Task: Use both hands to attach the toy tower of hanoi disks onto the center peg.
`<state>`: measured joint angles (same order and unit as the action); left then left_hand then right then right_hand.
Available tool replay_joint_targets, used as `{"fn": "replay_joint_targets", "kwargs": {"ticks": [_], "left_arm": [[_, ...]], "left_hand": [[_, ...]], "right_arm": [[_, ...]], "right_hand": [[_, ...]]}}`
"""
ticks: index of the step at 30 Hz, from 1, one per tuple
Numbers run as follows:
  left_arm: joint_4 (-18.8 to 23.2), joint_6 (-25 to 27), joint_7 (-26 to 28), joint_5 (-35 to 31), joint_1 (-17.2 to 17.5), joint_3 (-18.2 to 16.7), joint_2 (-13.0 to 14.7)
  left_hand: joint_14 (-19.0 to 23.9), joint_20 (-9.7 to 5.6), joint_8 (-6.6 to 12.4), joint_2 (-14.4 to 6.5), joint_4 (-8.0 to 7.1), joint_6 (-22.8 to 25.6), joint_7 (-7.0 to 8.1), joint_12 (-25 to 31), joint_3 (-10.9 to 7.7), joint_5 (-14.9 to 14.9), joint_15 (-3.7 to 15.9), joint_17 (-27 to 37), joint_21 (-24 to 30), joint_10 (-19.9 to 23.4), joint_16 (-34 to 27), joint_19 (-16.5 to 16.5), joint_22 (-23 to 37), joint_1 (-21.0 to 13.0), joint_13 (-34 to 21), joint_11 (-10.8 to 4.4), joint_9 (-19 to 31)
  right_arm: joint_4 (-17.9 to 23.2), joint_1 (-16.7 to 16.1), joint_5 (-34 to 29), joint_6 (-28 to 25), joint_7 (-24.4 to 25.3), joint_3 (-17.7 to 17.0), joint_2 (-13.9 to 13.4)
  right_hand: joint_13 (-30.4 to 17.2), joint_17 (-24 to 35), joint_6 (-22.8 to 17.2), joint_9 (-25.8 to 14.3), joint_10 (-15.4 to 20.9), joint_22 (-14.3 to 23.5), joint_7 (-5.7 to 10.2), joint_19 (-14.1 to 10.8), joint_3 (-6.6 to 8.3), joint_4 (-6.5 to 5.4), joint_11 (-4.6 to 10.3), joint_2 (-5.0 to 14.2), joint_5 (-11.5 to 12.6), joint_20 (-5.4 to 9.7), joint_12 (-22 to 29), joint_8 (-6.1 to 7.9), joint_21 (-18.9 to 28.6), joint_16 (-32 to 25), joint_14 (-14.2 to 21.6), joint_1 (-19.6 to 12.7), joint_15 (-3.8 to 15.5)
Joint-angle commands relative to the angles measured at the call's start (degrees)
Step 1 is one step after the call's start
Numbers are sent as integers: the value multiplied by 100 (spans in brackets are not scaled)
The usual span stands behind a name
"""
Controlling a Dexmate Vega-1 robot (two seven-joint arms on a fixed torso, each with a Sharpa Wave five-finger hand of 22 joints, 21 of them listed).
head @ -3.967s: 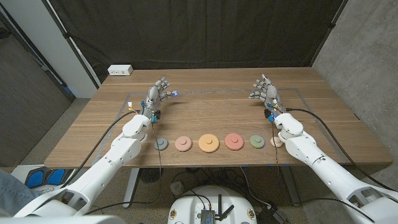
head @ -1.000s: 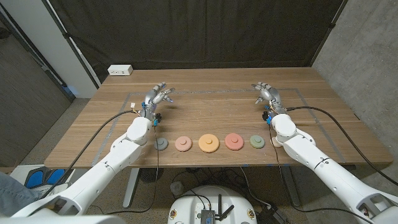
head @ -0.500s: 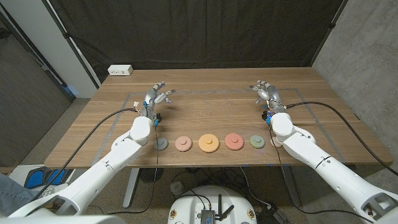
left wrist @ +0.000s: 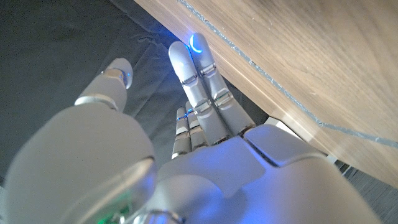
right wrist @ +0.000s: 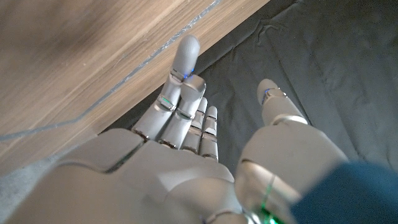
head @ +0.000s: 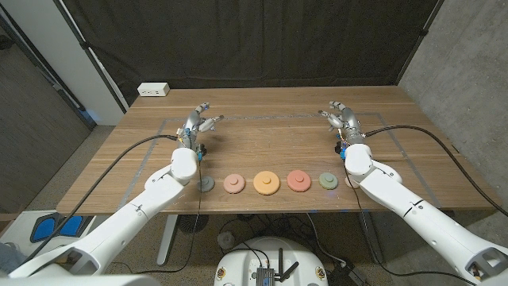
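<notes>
Wooden table [head: 262,143] is seen bearing a row of six discs near its front edge: grey disc [head: 206,184], salmon disc [head: 233,183], orange disc [head: 266,183], red disc, green disc and beige disc, each lying flat and apart. Nothing is held by the left hand [head: 198,124] or the right hand [head: 340,117]; fingers are extended and apart. Since four seconds ago, both hands have been turned edgewise and the forearms brought inward.

1. The disks are grey [head: 205,184], pink [head: 233,183], orange [head: 266,183], red [head: 299,180], green and beige.
2. The table [head: 270,151] is brown wood.
3. The curtain [head: 254,40] is black.
4. The arms [head: 151,202] are white.
</notes>
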<state>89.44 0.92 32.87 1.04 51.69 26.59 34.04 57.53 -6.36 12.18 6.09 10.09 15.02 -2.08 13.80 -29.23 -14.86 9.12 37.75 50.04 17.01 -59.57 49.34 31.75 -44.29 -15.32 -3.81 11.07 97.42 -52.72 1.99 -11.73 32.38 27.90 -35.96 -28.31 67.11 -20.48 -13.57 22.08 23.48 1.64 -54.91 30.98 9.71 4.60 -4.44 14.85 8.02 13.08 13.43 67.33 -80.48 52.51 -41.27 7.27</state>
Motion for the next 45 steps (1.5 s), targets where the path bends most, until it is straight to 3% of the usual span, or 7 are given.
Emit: {"fn": "replay_joint_targets", "kwargs": {"ticks": [1, 10, 16, 19, 29, 35, 45], "left_arm": [[217, 707, 403, -733, -119, 201, -2], [60, 843, 510, -959, -249, 346, -79], [324, 1062, 542, -1110, -190, 309, 69], [473, 1024, 522, -1037, -74, 223, 131], [507, 990, 608, -1124, 72, 217, 158], [671, 1219, 645, -1321, 109, 272, 190], [1094, 2035, 361, -1794, 101, 462, 428]], "left_hand": [[72, -386, 12, -1, -18, 68, 17, 42, 47, -41, 333, 2, 65, 54, -44, -18, 8, -47, -18, -34, 26], [94, -389, 20, 0, -42, 131, 61, 66, 129, -39, 331, -38, 110, 119, -89, -15, 6, -45, -41, -56, 28], [103, -385, 20, -8, -51, 156, 65, 74, 173, -39, 332, -64, 138, 143, -113, -14, 5, -51, -54, -56, 29], [103, -387, 18, -8, -54, 162, 68, 76, 193, -39, 332, -79, 150, 151, -120, -12, 3, -52, -60, -65, 30], [121, -387, 33, -25, -64, 244, 66, 93, 254, -41, 334, -114, 193, 204, -161, -9, -1, -63, -81, -87, 32], [132, -386, 51, -45, -69, 312, 77, 121, 289, -42, 334, -132, 216, 284, -193, -24, -4, -76, -95, -80, 37], [120, -410, -35, -69, -64, 146, 72, 40, 367, -48, 336, -190, 287, 109, -240, -7, -13, -120, -121, -63, 44]], "right_arm": [[485, 32, -923, -742, 18, 251, -438], [459, 222, -1705, -1137, -69, 545, -569], [626, 239, -2090, -1479, -89, 673, -565], [590, 176, -2106, -1360, 30, 674, -464], [525, 212, -2628, -1557, 56, 908, -423], [790, 46, -2809, -1869, -46, 867, -552], [1304, -6, -3093, -2546, -593, 909, -769]], "right_hand": [[-51, -28, -41, -22, -109, -16, 30, 54, -13, -8, -31, -15, -1, 423, -44, 34, 60, 71, -69, -109, 518], [-98, -68, 11, -25, -135, -70, 52, 119, -62, -14, -49, -14, -5, 421, -49, 9, 78, 119, -104, -170, 518], [-141, -140, 69, -29, -211, -124, 79, 184, -117, -21, -66, -16, -19, 419, -72, -16, 93, 194, -174, -217, 518], [-150, -179, 83, -30, -223, -129, 95, 193, -130, -22, -65, -17, -22, 419, -74, -21, 102, 230, -207, -227, 518], [-199, -262, 90, -39, -329, -206, 37, 249, -192, -40, -109, 28, -35, 420, -102, -25, 116, 300, -247, -258, 520], [-229, -346, 144, -65, -415, -256, 159, 295, -215, -8, -145, 32, -43, 425, -119, -35, 124, 364, -314, -357, 522], [-302, -508, 147, -108, -389, -372, 93, 322, -284, -2, -120, 83, -54, 424, -73, -19, 177, 437, -355, -554, 524]]}}
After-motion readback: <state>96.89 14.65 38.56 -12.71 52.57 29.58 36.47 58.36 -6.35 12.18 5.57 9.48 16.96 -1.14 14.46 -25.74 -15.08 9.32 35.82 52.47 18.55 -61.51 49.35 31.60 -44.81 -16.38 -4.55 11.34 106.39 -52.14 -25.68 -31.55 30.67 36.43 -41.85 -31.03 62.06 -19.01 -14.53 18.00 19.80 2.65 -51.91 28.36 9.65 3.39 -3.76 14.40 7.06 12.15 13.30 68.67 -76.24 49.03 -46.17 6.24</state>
